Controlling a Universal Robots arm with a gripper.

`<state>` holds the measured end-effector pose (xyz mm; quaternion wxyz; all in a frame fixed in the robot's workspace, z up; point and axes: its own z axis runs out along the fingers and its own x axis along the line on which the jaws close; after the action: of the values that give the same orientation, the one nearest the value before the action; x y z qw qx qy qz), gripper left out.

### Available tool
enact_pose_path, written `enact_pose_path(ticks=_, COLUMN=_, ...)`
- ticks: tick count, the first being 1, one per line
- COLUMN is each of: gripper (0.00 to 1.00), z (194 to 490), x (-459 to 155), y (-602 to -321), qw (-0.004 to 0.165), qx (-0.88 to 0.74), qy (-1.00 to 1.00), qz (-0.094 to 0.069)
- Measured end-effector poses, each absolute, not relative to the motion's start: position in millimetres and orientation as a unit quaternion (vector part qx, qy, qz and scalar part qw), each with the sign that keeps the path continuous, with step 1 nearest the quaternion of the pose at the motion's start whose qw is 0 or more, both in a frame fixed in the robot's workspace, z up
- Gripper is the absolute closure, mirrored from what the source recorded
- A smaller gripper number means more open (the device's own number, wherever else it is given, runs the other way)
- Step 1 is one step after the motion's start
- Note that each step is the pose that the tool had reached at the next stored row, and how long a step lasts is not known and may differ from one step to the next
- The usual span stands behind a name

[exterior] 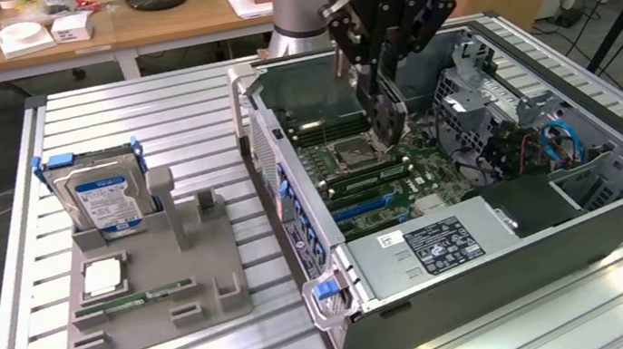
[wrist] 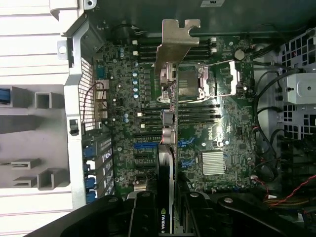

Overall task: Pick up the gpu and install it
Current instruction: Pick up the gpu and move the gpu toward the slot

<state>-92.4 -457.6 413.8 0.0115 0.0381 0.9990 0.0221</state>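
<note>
One gripper point(exterior: 374, 74) hangs over the open side of the single computer case point(exterior: 488, 296), its two fingers point(wrist: 140, 215) drawn nearly together and clamped on the flat faces of the gpu point(exterior: 387, 118), so that the gap between them is no wider than the thin card itself. One gpu is to be seen, and it is in this grip: it hangs on edge straight down from the fingertips, clear of the table, with its silvery bracket point(wrist: 176, 47) at the end farthest from the gripper. In the wrist view the gpu point(wrist: 167, 128) runs edge-on away from the fingers, a small maker's label point(wrist: 163, 219) showing on it right between them. Directly beneath the gripper lies one motherboard point(exterior: 377, 185), and the card's lower end stands over the region of the one processor socket point(exterior: 351, 152) and the rows of memory slots point(wrist: 148, 49); whether it touches the board cannot be told. One finned silver heatsink point(wrist: 213, 163) sits on the board beside the card. Well away from the gripper, outside the case toward the exterior view's left, one grey parts holder point(exterior: 211, 289) rests on the slatted metal table point(exterior: 131, 108). It carries one hard drive point(exterior: 106, 194) standing upright, one square processor chip point(exterior: 103, 275) lying flat and one narrow green memory stick point(exterior: 139, 298) lying flat just beside the chip. One blue cable point(exterior: 560, 144) loops inside the case on the far side of the gripper from the holder
</note>
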Motion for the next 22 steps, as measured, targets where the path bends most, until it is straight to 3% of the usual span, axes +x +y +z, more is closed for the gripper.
enact_pose_path(ticks=22, gripper=0.74, z=413.8, x=-80.5, y=-457.6, qw=0.012, qx=0.038, qy=0.999, qz=0.022)
